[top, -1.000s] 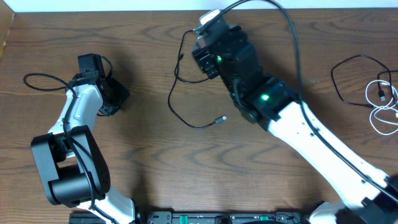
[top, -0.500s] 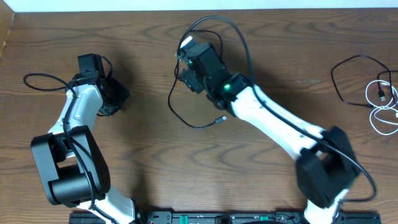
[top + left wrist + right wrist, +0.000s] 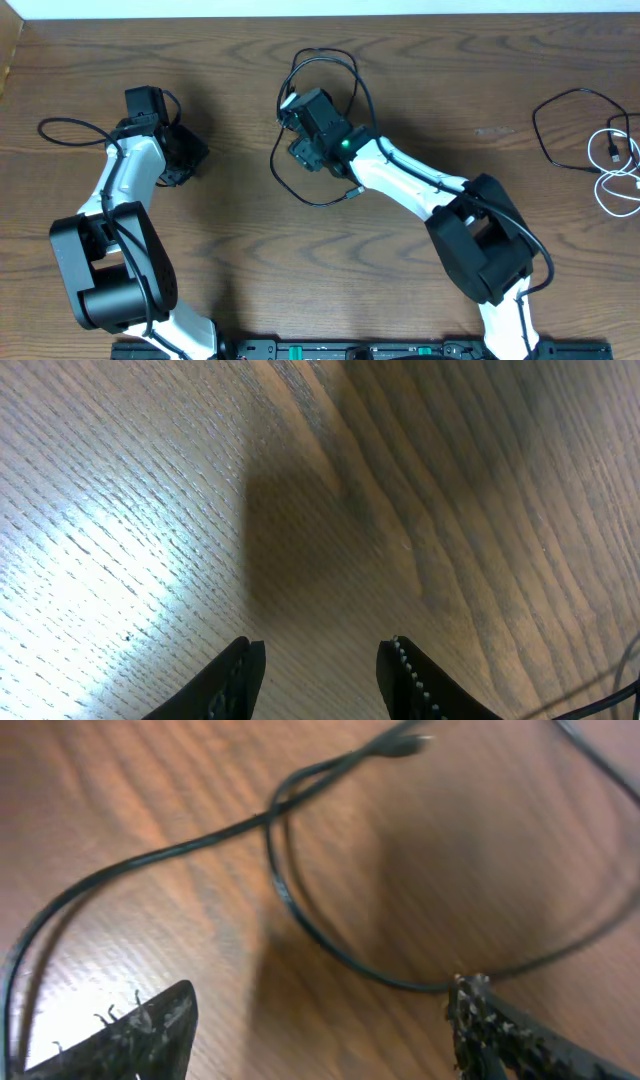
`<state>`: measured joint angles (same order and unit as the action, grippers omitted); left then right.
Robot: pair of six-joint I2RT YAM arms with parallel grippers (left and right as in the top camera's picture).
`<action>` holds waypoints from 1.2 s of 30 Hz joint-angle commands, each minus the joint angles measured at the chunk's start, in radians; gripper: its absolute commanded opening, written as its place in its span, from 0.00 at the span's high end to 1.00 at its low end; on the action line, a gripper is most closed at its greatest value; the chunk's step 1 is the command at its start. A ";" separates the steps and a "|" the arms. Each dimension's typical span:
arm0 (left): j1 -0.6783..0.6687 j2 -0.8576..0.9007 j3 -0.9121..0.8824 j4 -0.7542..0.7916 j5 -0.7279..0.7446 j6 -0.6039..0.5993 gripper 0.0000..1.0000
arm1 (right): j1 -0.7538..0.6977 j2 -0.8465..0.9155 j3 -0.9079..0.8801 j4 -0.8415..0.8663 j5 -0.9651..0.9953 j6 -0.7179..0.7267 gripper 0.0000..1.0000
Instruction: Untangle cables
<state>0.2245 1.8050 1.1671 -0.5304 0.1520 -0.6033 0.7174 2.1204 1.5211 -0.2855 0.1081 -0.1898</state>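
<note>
Right wrist view: the right tool (image 3: 320,1010) is seen spread wide and empty, with the black cable (image 3: 285,905) looped on the table (image 3: 120,810) just ahead of its fingertips, untouched. The white cable (image 3: 620,180) is coiled well to the right of it. The left tool (image 3: 320,660) is held parted, gripping nothing.
</note>
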 commanded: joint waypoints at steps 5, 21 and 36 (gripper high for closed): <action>-0.002 0.006 -0.006 -0.003 -0.002 -0.005 0.58 | 0.000 0.052 0.003 0.045 -0.063 -0.010 0.22; -0.002 0.006 -0.006 -0.003 -0.002 -0.005 0.58 | -0.030 0.157 0.003 0.139 -0.063 -0.010 0.34; -0.002 0.006 -0.006 -0.003 -0.002 -0.005 0.58 | 0.010 0.169 0.003 -0.030 -0.163 0.301 0.95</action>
<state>0.2245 1.8050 1.1671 -0.5304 0.1520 -0.6033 0.7033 2.2578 1.5494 -0.2512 0.0364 -0.0322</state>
